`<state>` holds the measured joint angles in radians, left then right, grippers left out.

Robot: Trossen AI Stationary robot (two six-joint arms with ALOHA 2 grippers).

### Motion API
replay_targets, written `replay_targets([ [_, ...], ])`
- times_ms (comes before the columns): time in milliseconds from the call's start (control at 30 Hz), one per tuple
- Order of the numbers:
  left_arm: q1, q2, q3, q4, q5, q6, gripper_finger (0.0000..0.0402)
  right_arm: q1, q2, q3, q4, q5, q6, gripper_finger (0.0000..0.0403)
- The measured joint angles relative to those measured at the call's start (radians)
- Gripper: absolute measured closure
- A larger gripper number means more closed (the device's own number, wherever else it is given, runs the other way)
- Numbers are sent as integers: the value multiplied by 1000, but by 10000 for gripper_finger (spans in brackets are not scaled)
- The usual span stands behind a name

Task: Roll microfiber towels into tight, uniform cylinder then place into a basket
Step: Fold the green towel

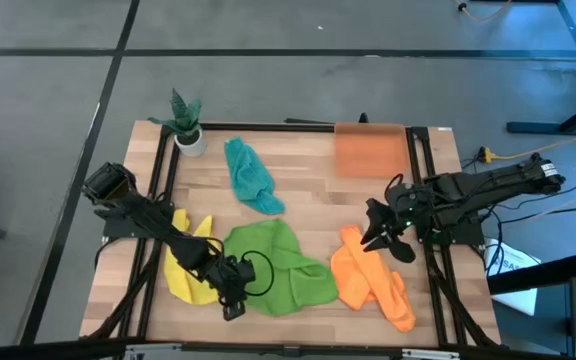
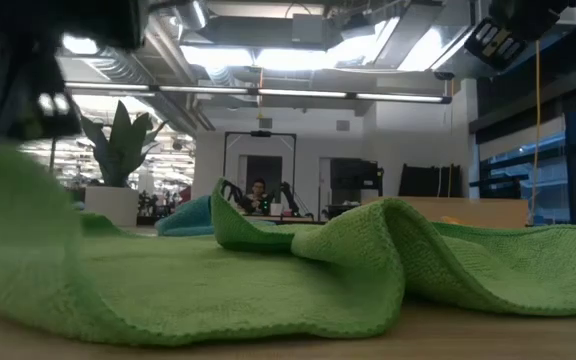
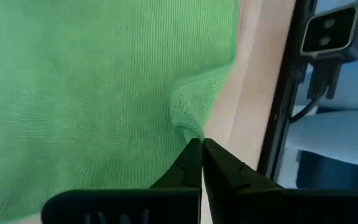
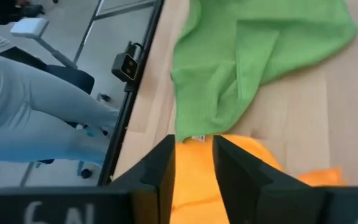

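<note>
High view: green towel [image 1: 273, 265] crumpled at front centre of tabletop [image 1: 313, 200]; left end effector [image 1: 236, 283] at its near-left edge.
Left wrist: fingers together, clamped on the green towel's corner.
Right wrist: right end effector [image 4: 193, 163] apart above orange towel [image 4: 241, 177].

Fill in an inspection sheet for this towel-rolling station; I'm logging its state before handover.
Surface: wooden table, black frame around it.
Job's things: green towel crumpled at the front; yellow towel to its left; teal towel farther back; orange towel at right; none rolled. Basket at the back right, nothing in it.
Clutter: potted plant at the back left corner.
Grippers: left gripper shut on the green towel's corner; right gripper open over the orange towel.
Cables: cables beside the right arm, off the table.
Surroundings: grey floor; a person sits far behind.
</note>
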<state>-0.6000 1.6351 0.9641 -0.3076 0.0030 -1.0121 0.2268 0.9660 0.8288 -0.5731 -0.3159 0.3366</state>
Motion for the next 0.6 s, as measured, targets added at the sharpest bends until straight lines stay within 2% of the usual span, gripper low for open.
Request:
replay_targets([
  [167, 4, -43, 98, -187, -76, 1, 401, 0, 72, 0, -4, -37, 70, 268],
  [267, -2, -78, 126, -273, -123, 1, 401, 0, 123, 0, -4, -61, 186, 268],
  [367, -18, -110, 131, -326, -161, -11, 401, 5, 187, 0, 5, -111, 313, 271],
  [533, -43, -165, 131, -378, -269, -31, 402, 48, 317, 0, 98, -141, 396, 273],
  [600, -45, -184, 131, -399, -283, -31, 401, 57, 368, 0, 149, -174, 426, 273],
])
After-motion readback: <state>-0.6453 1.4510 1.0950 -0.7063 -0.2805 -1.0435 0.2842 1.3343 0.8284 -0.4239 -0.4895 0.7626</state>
